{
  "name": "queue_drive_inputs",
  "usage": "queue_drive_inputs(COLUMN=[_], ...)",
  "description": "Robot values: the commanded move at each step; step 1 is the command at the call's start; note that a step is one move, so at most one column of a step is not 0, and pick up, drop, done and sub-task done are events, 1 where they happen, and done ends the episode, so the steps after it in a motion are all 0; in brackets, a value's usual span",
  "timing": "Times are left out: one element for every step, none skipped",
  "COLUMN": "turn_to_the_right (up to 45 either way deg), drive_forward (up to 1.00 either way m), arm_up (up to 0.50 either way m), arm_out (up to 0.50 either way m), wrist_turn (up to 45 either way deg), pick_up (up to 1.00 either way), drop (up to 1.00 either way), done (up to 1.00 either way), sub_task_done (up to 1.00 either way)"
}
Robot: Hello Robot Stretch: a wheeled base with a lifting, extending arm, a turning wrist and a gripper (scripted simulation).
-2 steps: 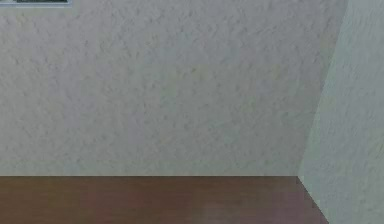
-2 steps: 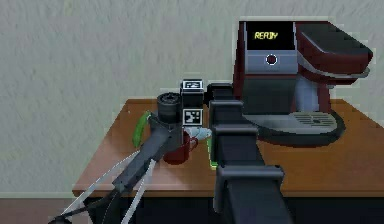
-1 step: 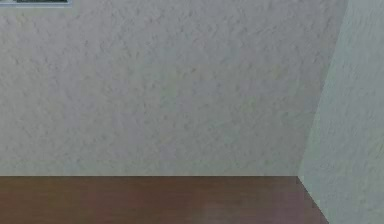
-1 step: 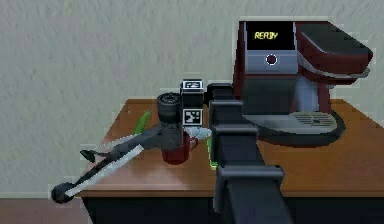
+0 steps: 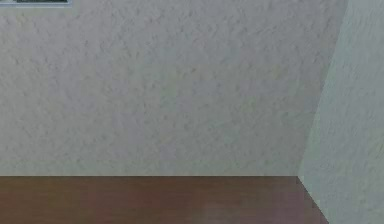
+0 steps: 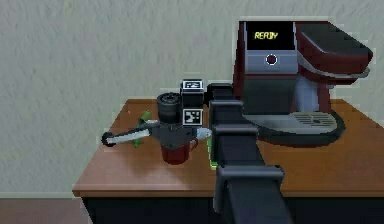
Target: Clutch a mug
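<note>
In the arm side view we see a brown wooden table (image 6: 115, 172) standing against a pale textured wall (image 6: 80, 50). The arm (image 6: 236, 150) rises from the bottom edge as a dark square bar and reaches out over the tabletop. At its far end sit two white marker squares (image 6: 191, 102), and left of them is the gripper (image 6: 112, 139), whose thin fingers point toward the table's left end. The mug (image 6: 179, 150), dark red, stands on the table right at the gripper's dark body, below the markers. We cannot make out whether they touch. With the mug resting on the surface there, we cannot tell whether the gripper has hold of anything, nor how its fingers are set. Just right of the arm, a dark red coffee machine (image 6: 290, 80) with a lit display stands on the table's right part. In the forward view we see a white textured wall (image 5: 170, 90) meeting another wall at a corner on the right, with a strip of dark brown wood (image 5: 150, 200) along the bottom.
</note>
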Motion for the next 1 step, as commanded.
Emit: queue_drive_inputs(turn_to_the_right=[0.0], drive_forward=[0.0], arm_up=[0.0], arm_out=[0.0], wrist_turn=[30.0], pick_up=[0.0], drop=[0.0], done=[0.0], sub_task_done=[0.0])
